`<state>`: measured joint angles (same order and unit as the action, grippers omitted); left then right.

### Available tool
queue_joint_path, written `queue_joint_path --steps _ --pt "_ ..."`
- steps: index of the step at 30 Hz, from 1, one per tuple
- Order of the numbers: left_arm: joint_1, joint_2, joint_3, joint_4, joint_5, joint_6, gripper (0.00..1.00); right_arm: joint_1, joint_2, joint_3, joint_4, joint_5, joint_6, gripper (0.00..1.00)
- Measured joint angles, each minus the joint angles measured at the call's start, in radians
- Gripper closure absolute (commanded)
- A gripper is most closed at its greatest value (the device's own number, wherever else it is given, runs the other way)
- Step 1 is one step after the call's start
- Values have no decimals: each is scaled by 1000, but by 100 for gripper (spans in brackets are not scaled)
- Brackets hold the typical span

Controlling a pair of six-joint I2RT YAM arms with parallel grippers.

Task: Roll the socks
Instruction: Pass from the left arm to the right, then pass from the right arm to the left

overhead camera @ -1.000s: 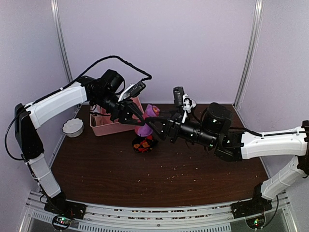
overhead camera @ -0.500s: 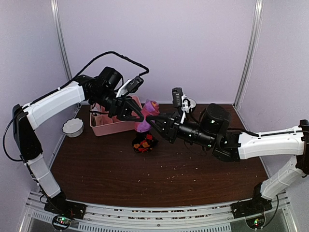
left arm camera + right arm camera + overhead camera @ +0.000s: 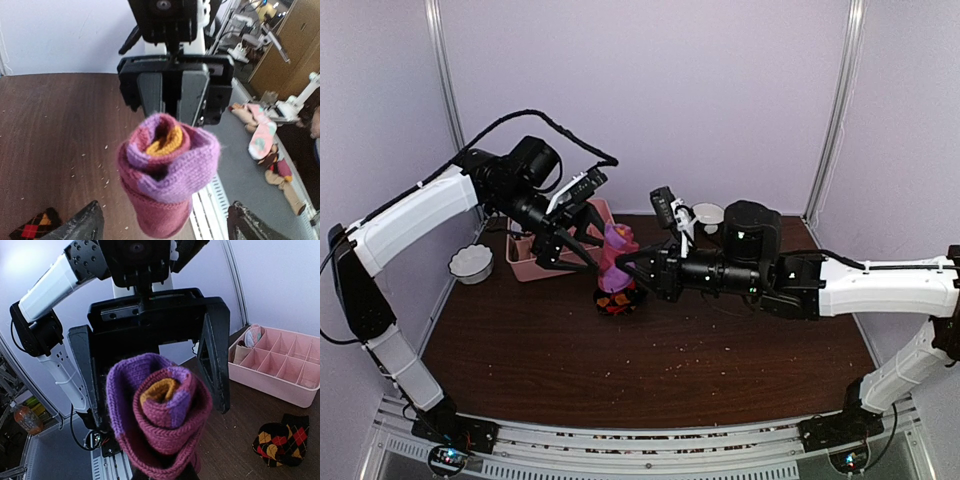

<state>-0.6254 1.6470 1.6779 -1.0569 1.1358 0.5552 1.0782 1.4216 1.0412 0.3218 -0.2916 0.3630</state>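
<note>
Bench of dark brown wood (image 3: 720, 370) is seen across the lower half of the overhead view, with both arms extended over its far middle. A pink plastic compartment tray (image 3: 270, 387) is set left of centre, close behind the work, presumably so that finished rolls can be dropped in. A rolled sock of magenta-pink knit with a purple cuff (image 3: 167, 170) is held in the air at centre frame, clear of the bench. It is pinched low down by the right end effector (image 3: 628, 268), whose jaws are closed together on it, so the cuffed end is left exposed. The left end effector (image 3: 590, 245) is spread wide on either side of the roll and is not seen touching it. The load is judged to be carried by the right alone. A black argyle sock with orange-red diamonds (image 3: 617, 302) is left bunched on the bench directly beneath.
</note>
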Motion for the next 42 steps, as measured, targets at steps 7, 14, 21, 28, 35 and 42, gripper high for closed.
queue_joint_path --steps 7,14,21,28,35,42 --pt "0 -37 73 -109 -283 140 2 14 58 143 -321 1 -85 100" --pt "79 -267 71 -151 -497 172 2 68 94 170 -523 18 -167 100" --pt "98 -316 -67 -207 -508 267 2 80 138 271 -584 17 -212 100" --pt "61 -298 -166 -145 -439 193 11 103 174 332 -594 17 -258 100" --pt "-20 -283 -189 -55 -331 117 14 109 189 340 -559 -13 -259 100" --pt "-40 -252 -227 -31 -258 74 25 109 189 347 -530 -48 -252 100"
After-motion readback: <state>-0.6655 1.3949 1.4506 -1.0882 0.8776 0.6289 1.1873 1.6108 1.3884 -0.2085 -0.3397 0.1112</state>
